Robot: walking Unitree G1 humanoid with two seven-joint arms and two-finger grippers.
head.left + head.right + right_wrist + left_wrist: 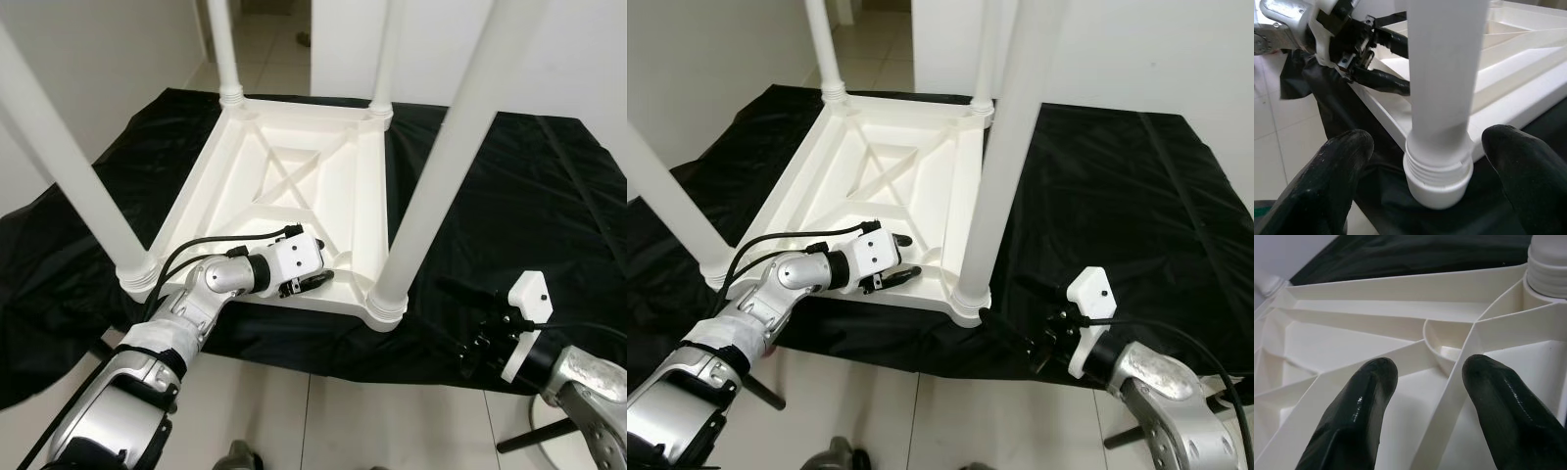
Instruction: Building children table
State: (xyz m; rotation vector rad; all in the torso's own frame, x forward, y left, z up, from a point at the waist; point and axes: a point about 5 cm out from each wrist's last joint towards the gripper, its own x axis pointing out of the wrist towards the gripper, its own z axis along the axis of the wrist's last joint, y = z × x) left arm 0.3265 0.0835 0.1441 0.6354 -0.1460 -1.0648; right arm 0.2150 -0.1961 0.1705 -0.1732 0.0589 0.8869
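We see the upturned children's table (294, 186) lying on a black sheet (509, 186), legs up. Its near right leg (431, 186) could cross-thread if twisted off-axis. Our right tool (1043, 328), spread wide, faces that leg's collar; our left tool (312, 281), parted, is by the near rim.

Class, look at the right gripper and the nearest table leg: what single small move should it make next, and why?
Probably ease the right gripper forward and close on the near-right leg. Its fingers are open and sit either side of the leg's threaded base, not touching it, while the left gripper is on the upturned tabletop at that corner, seemingly steadying it on the black cloth.
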